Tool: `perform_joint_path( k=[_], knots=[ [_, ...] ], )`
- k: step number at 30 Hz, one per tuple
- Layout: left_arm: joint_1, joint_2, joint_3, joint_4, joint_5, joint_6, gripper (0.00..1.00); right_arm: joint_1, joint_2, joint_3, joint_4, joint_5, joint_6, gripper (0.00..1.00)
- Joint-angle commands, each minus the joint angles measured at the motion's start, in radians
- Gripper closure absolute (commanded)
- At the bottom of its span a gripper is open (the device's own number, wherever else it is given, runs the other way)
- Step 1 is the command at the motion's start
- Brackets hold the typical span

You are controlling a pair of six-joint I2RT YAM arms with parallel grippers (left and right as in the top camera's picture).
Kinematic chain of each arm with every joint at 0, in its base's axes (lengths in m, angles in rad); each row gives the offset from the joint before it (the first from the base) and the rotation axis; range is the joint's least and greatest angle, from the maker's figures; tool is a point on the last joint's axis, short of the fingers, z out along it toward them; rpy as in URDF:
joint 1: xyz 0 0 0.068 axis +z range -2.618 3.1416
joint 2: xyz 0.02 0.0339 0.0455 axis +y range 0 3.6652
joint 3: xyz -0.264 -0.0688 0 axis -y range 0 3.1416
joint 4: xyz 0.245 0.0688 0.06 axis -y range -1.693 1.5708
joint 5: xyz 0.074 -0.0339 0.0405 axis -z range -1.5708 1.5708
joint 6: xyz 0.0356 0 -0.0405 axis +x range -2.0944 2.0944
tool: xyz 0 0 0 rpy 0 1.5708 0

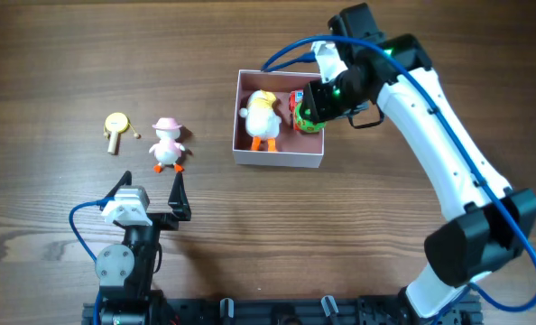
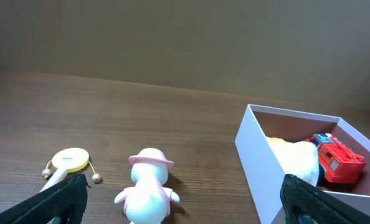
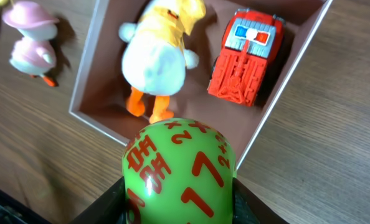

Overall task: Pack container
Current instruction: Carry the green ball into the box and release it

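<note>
The container (image 1: pixel 277 160) sits on the desk (image 1: pixel 87 54), right of centre and toward the far side, with its open face up. It is close to square, so no side reads as a clear long axis. Its walls are turned slightly off the desk's edges, and the near wall runs roughly left to right.

Inside, a white and yellow duck (image 1: pixel 263 117) lies in the left part with its orange feet toward the near wall. A red toy truck (image 3: pixel 247 59) lies beside it along the right wall, lengthwise near to far.

The right claw (image 3: pixel 177 202) pinches a green ball with red numbers (image 3: pixel 179 168) between its two fingers. It holds the ball over the container's right part, at the near end of the truck. I cannot tell whether the ball touches the box.

The left claw (image 1: pixel 152 185) is spread wide and holds nothing, well above the desk at the near left. Just beyond it lies a small duck in a pink hat (image 1: pixel 168 145). A yellow drum rattle (image 1: pixel 116 124) lies farther left. Both are well apart from the container.
</note>
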Motion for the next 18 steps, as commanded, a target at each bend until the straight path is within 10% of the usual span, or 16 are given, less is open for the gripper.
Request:
perform_joint_path(
  k=[1, 18],
  knots=[
    [0.008, -0.002, -0.009, 0.0, -0.01, 0.008, 0.0, 0.008, 0.061, 0.021, 0.01, 0.024, -0.006, 0.54],
    [0.008, -0.002, -0.009, 0.0, -0.01, 0.008, 0.0, 0.008, 0.133, 0.021, 0.02, 0.024, -0.006, 0.37]
  ],
)
